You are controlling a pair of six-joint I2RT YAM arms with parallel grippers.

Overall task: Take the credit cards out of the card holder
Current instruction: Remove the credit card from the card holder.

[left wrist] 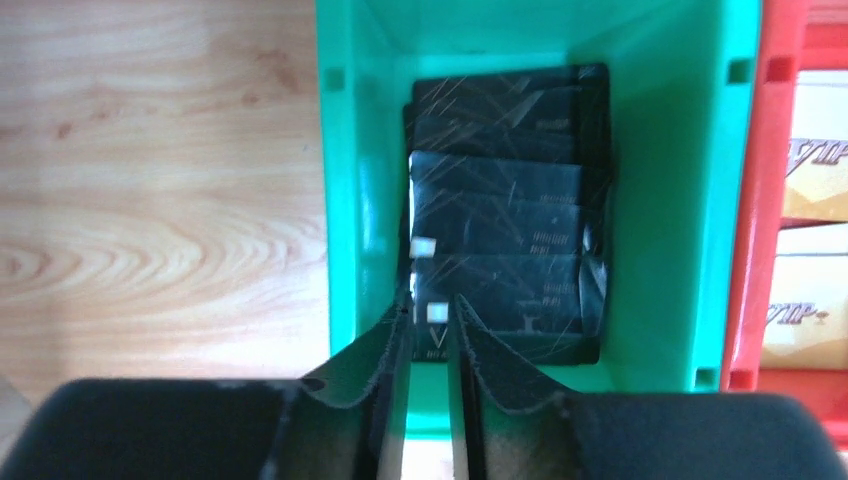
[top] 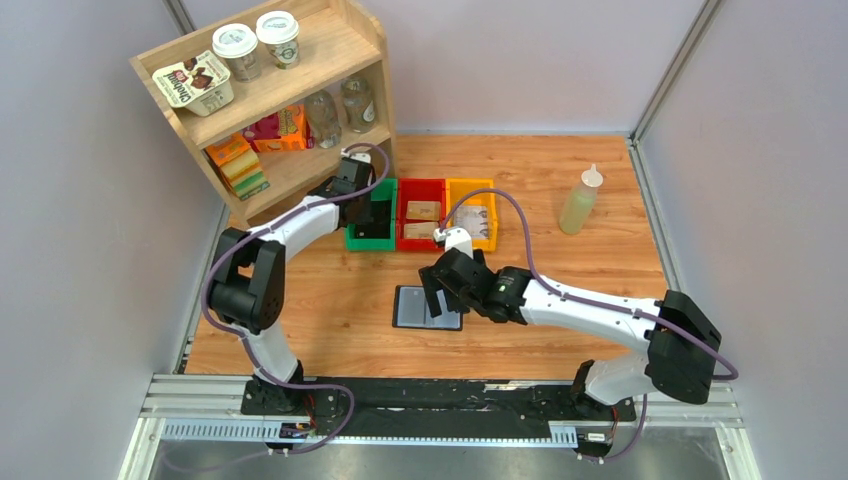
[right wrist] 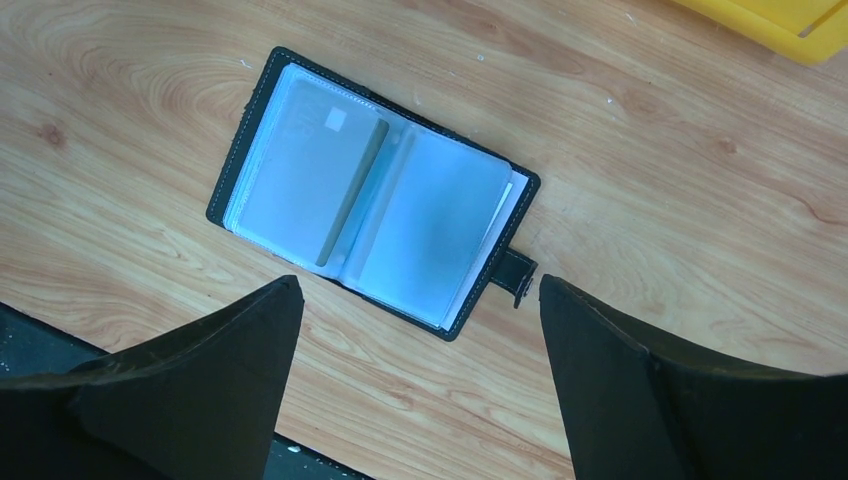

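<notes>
A wooden worktop point(top: 600, 280) sits between pale grey walls, with a wooden shelf point(top: 330, 60) of cups, bottles and snack boxes at its back left. A green bin point(top: 362, 243), a red bin point(top: 420, 185) and a yellow bin point(top: 470, 187) stand in a row beside the shelf. A squeeze bottle point(top: 581, 203) stands well apart to the right.

In the top view the left arm's wrist hides the left part of the green bin, and a cable crosses the yellow bin, whose contents are hard to make out. The left wrist view cuts off the red bin, showing only the edges of tan packets point(left wrist: 815, 170) printed "VIP".

The credit cards point(left wrist: 500, 200) lie overlapped in the green bin, dark, with small white squares on two of them. The left claw point(left wrist: 432, 305) hangs over the near end of that pile with its fingers drawn close, a narrow slit between them. Whether it pinches a card cannot be told.

The card holder point(right wrist: 370, 195) lies spread open on the worktop in front of the red bin, frosted grey-blue sleeves facing up and snap tab point(right wrist: 515, 275) sticking out. A pale square and a grey strip show through one sleeve, but what they belong to is unclear. The right claw point(right wrist: 418, 282) hovers above the holder's near edge, spread wide and holding nothing.
</notes>
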